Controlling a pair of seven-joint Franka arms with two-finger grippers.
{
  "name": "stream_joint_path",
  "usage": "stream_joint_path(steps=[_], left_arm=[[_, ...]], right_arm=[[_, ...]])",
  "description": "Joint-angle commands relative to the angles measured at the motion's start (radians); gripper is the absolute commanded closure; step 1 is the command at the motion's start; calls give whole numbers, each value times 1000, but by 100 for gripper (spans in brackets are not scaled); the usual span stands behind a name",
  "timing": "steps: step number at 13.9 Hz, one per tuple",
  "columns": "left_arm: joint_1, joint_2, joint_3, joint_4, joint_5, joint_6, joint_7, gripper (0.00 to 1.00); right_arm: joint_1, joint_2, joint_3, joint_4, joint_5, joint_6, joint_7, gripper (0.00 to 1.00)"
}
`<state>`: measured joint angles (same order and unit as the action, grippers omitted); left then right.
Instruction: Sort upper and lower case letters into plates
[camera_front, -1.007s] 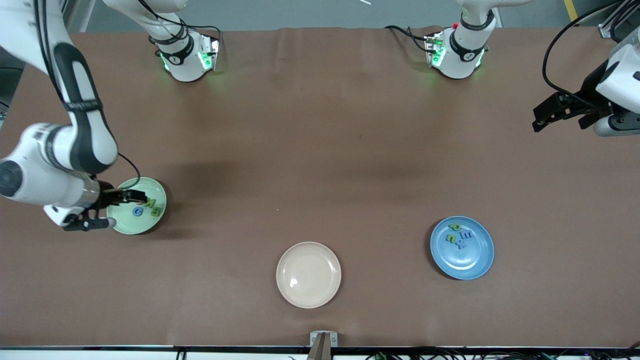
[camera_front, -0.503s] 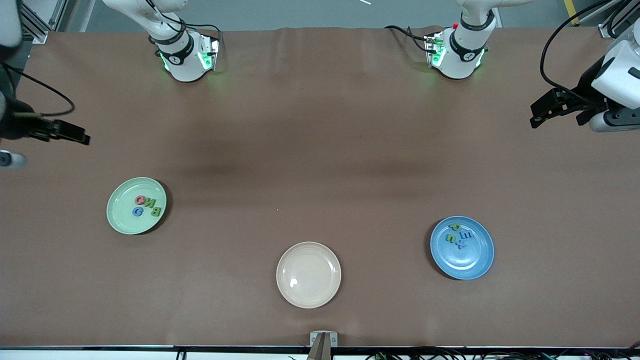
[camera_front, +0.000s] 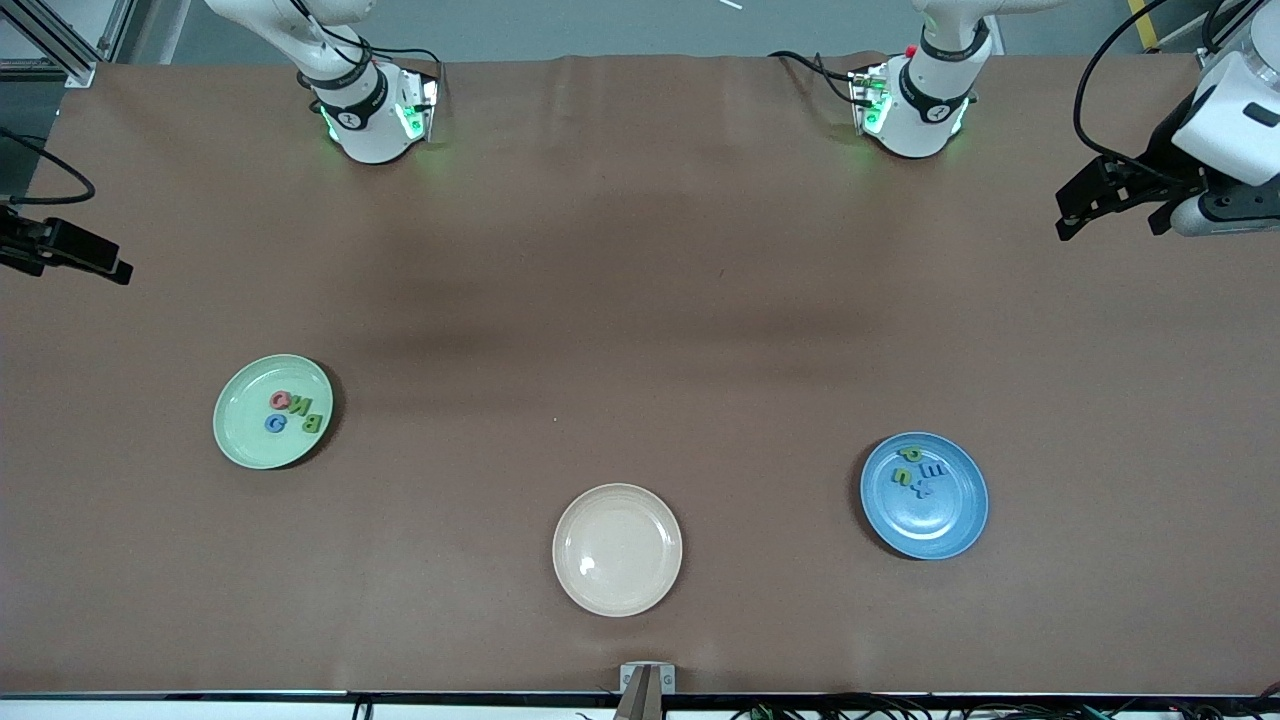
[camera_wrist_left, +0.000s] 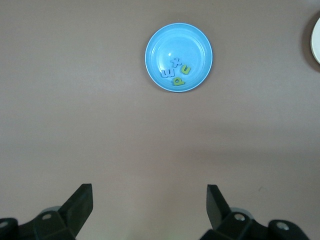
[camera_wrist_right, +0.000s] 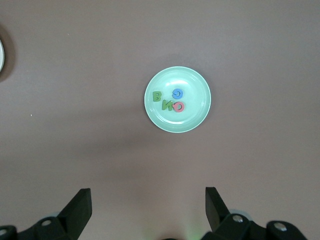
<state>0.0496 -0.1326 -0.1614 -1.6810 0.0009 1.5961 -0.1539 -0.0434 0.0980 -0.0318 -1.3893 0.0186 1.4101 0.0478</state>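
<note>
The mint green plate (camera_front: 240, 432) lies toward the right arm's end of the table and holds several upper-case letters (camera_front: 294, 411) in red, green and blue. The right wrist view shows this plate (camera_wrist_right: 186, 122) and its letters (camera_wrist_right: 169, 100) too. The blue plate (camera_front: 932, 530) lies toward the left arm's end, nearer the front camera, with several small green and blue letters (camera_front: 918, 470); the left wrist view shows that plate (camera_wrist_left: 164, 44) as well. My right gripper (camera_front: 100, 262) hangs open and empty over the table's edge at its own end. My left gripper (camera_front: 1110, 225) hangs open and empty over its end.
A cream-beige plate (camera_front: 617, 580) with nothing in it lies between the two plates, nearest the front camera. Both arm bases (camera_front: 372, 110) (camera_front: 915, 100) stand along the table edge farthest from that camera. A brown cloth (camera_front: 640, 300) covers the table.
My right gripper has drawn back from the mint green plate to the table's edge, and a red letter now shows in that plate. My left gripper has drifted slightly toward the bases.
</note>
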Motion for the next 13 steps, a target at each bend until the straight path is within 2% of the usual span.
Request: stream_joint_path(steps=[1, 13], left_arm=[[3, -9, -1, 10, -9, 15, 39, 0], [1, 25, 0, 46, -18, -1, 65, 0]], right_arm=[[-3, 16, -2, 65, -8, -11, 10, 0], [-4, 16, -2, 89, -5, -7, 12, 0]])
